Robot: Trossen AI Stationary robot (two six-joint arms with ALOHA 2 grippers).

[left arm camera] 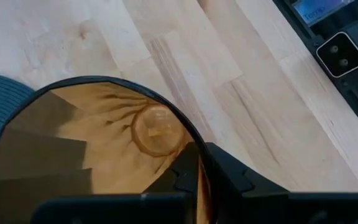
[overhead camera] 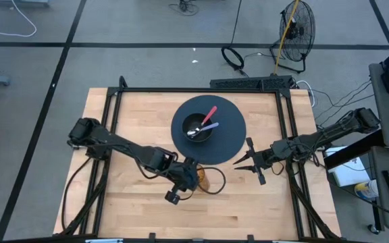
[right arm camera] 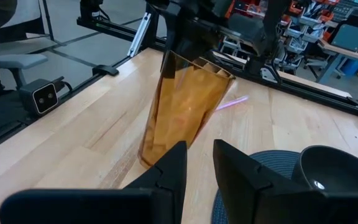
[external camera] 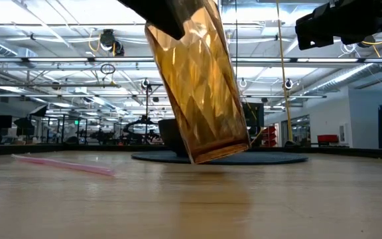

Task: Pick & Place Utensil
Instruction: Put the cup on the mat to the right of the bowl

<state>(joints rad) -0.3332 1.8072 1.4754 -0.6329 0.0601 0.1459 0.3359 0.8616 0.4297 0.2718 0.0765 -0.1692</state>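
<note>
Clamping the rim of an amber tumbler, the left gripper is closed on the glass wall, one finger inside and one outside, and the tumbler is held tilted just above the tabletop near the middle of its front half. The tumbler is judged to be rigid, smooth and slippery, light when empty, so a rim pinch is thought liable to let it swing. The right gripper is seen hovering with its jaws a little apart and nothing between them, beside the right edge of the dark round mat. On the mat a black bowl is set, with two utensils leaning in it; these are judged stiff, thin and light, best taken by the handles. A pink straw is seen lying flat on the tabletop
</note>
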